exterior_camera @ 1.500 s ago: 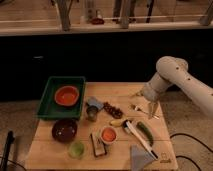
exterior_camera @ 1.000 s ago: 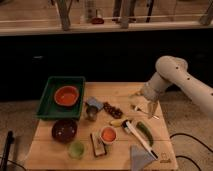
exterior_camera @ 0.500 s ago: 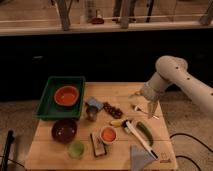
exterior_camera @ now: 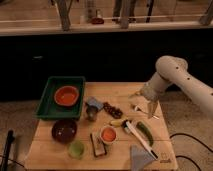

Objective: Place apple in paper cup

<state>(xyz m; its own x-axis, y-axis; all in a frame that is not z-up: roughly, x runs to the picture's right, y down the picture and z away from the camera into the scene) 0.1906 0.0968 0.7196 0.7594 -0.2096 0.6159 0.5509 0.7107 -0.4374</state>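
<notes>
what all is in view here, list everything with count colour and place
table: 1, light wood, centre
tray: 1, green, table's back left
bowl in tray: 1, orange
dark bowl: 1, brown-red, front left
paper cup: 1, white, orange inside, front centre
metal cup: 1, grey, right of tray
small cup: 1, green, front
long item: 1, green, right of paper cup
arm: 1, white, right
gripper: 1, pale, above table's right side

Seemingly a robot test lab: cluttered wooden table (exterior_camera: 117, 92) before a dark counter (exterior_camera: 100, 55), tool (exterior_camera: 145, 105) above the table's right part
</notes>
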